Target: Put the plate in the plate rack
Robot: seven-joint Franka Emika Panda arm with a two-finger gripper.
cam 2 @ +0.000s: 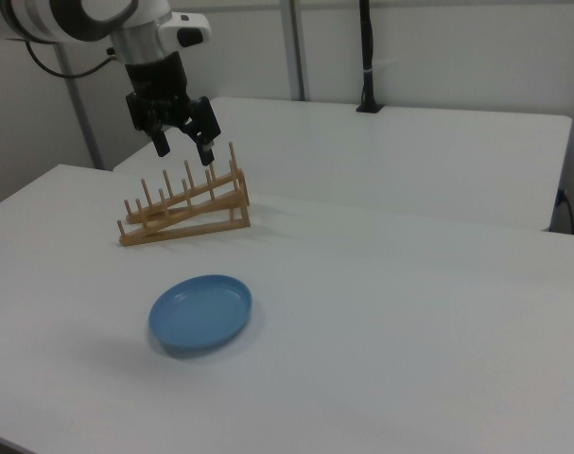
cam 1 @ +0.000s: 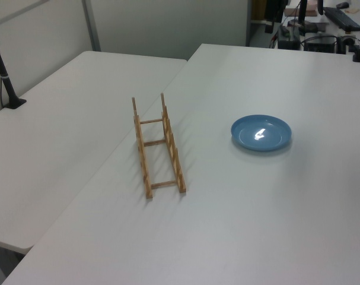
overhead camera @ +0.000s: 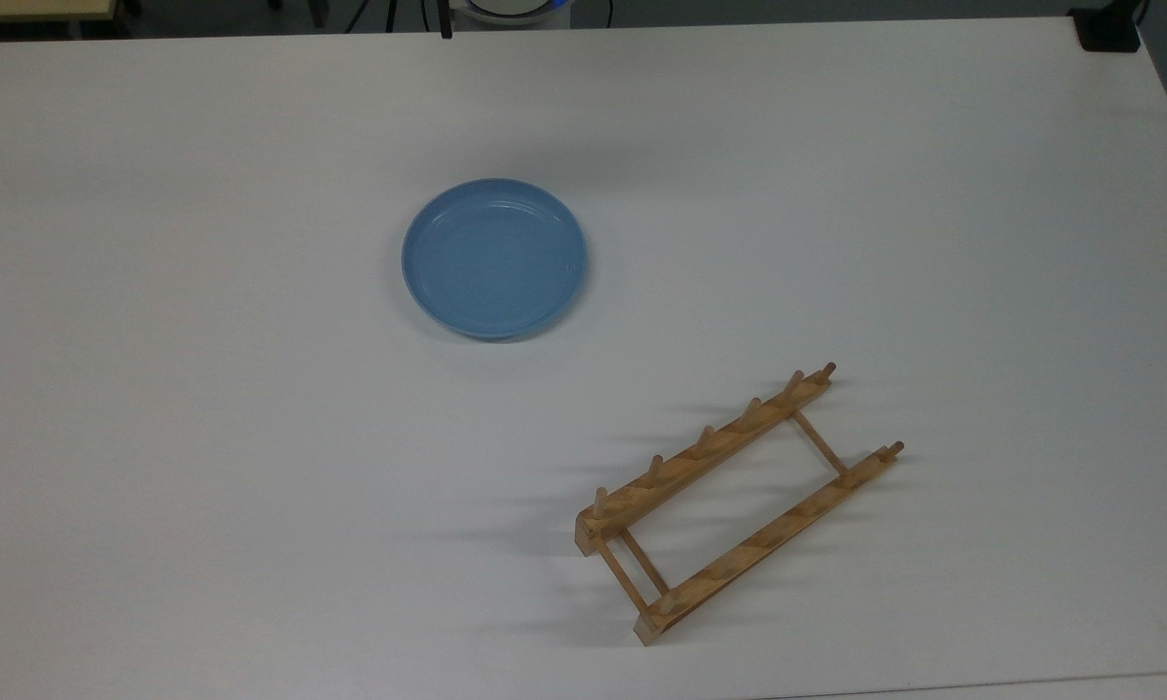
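A robotics lab or office workroom. Plain white tabletops (cam 1: 239,225) stand pushed together before grey partition walls (cam 2: 438,47), with a black clamped pole (cam 2: 367,57) and cables. A white robot arm (cam 2: 88,19) hangs above one tabletop.

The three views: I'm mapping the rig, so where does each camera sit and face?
Top view: overhead, looking down at the plate and plate rack on the table.
Left view: raised at one table end, rack nearer, plate beyond.
Right view: lower, opposite side, plate nearest; arm and open pincer above the rack.
All three share plate and rack.
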